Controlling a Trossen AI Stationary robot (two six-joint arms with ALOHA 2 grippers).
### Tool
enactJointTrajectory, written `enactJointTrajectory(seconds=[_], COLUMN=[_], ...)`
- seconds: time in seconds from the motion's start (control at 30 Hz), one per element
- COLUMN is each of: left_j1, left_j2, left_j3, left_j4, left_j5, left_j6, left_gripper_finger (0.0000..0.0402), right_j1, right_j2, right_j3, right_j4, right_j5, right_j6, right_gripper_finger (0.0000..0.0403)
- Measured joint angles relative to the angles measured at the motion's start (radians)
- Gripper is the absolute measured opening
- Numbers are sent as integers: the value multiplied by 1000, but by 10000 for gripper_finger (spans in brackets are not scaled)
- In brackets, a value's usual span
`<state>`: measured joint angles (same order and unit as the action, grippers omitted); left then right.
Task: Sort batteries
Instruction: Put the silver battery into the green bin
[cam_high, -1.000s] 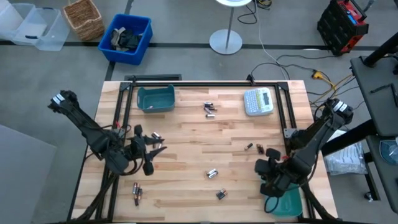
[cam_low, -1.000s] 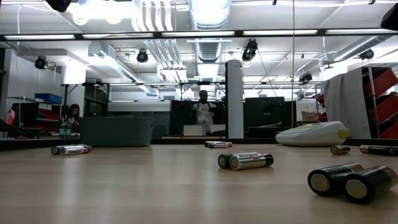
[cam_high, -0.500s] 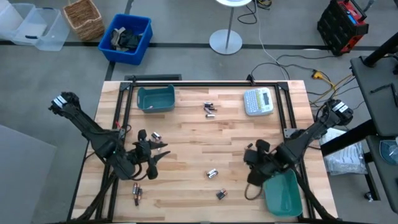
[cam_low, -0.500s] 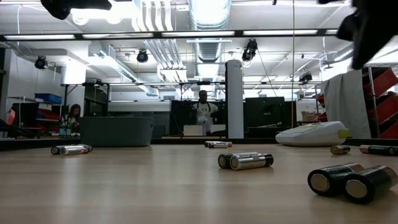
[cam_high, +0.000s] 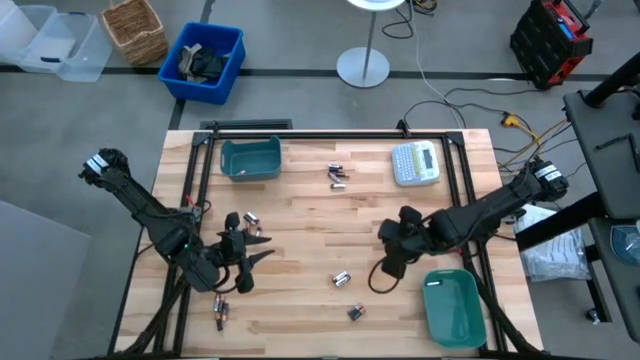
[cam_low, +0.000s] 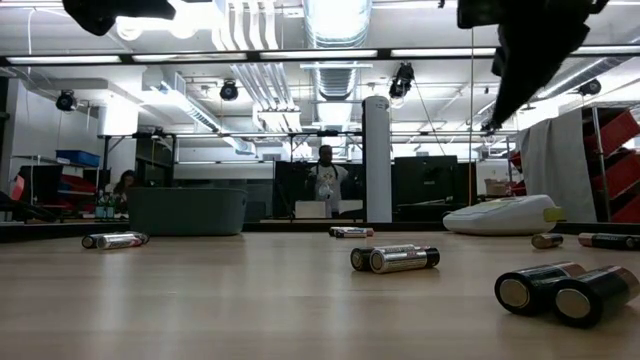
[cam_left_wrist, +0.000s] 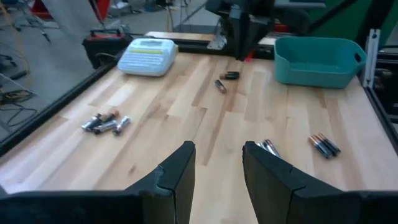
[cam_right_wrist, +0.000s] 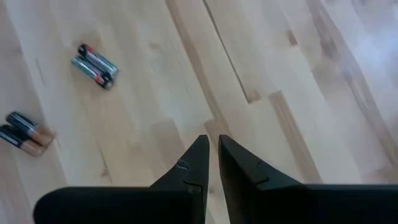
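Note:
The batteries lie on the wooden table in small groups. A cluster (cam_high: 338, 175) sits far middle and a pair (cam_high: 247, 218) far of my left gripper. One pair (cam_high: 341, 278) lies in the middle, one (cam_high: 354, 312) near the front, and one (cam_high: 221, 310) at the near left. My left gripper (cam_high: 250, 265) hovers open over bare wood at the left, nothing between its fingers (cam_left_wrist: 217, 165). My right gripper (cam_high: 385, 265) hangs shut above the table right of centre, pointing down at bare wood (cam_right_wrist: 212, 158), two battery pairs (cam_right_wrist: 94, 64) off to its side.
A teal bin (cam_high: 250, 158) stands at the far left, and a second teal bin (cam_high: 453, 305) at the near right corner. A grey-white label maker (cam_high: 416, 163) lies at the far right. Black rails (cam_high: 330, 134) frame the table's sides and back. People show in the room behind.
My right gripper has swung from above the near-right teal bin toward the table's middle, staying shut and uncovering the bin. My left gripper has edged a little toward the near edge and down, still open. No battery has moved.

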<state>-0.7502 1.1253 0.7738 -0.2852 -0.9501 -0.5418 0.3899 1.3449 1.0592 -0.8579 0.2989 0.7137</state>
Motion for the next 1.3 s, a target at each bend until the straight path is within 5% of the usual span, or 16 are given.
enactJointTrajectory(seconds=[0.67,1.3], left_j1=[-2,-2], left_j2=[108,139], left_j3=[0,0], left_j4=[-31,-32], left_j5=[149,149], left_j6=[-219,-306], left_gripper_finger=[115,115], right_j1=[-75,-207], right_j2=[-1,0], right_j3=[77,73], right_j4=[3,81], right_j5=[18,16], right_j6=[-150,-304], right_gripper_finger=[29,29])
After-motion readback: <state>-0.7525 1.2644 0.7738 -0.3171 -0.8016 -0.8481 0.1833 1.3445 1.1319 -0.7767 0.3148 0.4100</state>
